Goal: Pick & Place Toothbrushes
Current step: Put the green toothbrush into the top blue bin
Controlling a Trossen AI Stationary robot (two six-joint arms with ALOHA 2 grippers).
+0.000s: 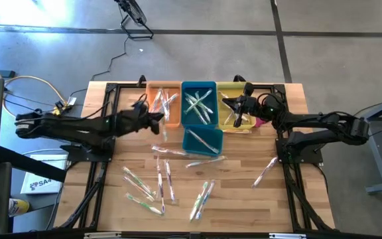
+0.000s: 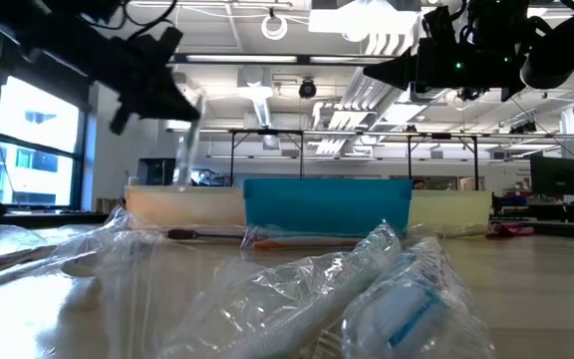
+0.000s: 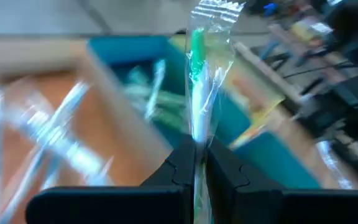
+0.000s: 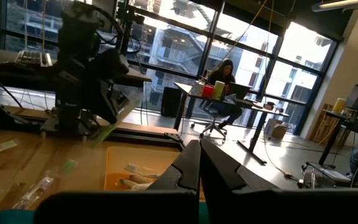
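Several toothbrushes point(image 1: 158, 182) in clear wrappers lie loose on the wooden table, and more fill the orange bin point(image 1: 164, 103), the two blue bins point(image 1: 199, 103) and the yellow bin point(image 1: 234, 109). My left gripper point(image 1: 159, 121) hovers at the orange bin's near edge, shut on a green-and-white wrapped toothbrush point(image 3: 197, 74). My right gripper point(image 1: 231, 104) is shut and holds nothing; it hangs above the yellow bin. In the low view it shows as the right gripper point(image 2: 379, 72) at the upper right. My left gripper pinches the wrapped toothbrush between its two fingers on its white stretch point(image 3: 196, 140), well back from the wrapper's serrated end point(image 3: 217, 9). The toothbrush runs along the fingers and sticks out past their tips. It is lifted clear of the table and the bins, and shows tilted in the low view.
The four bins stand close together at the table's far middle. Loose wrapped toothbrushes lie scattered over the near half, one point(image 1: 265, 171) apart at the right. Crumpled clear wrappers point(image 2: 347, 289) fill the low view's foreground. A person sits at a desk in the room beyond.
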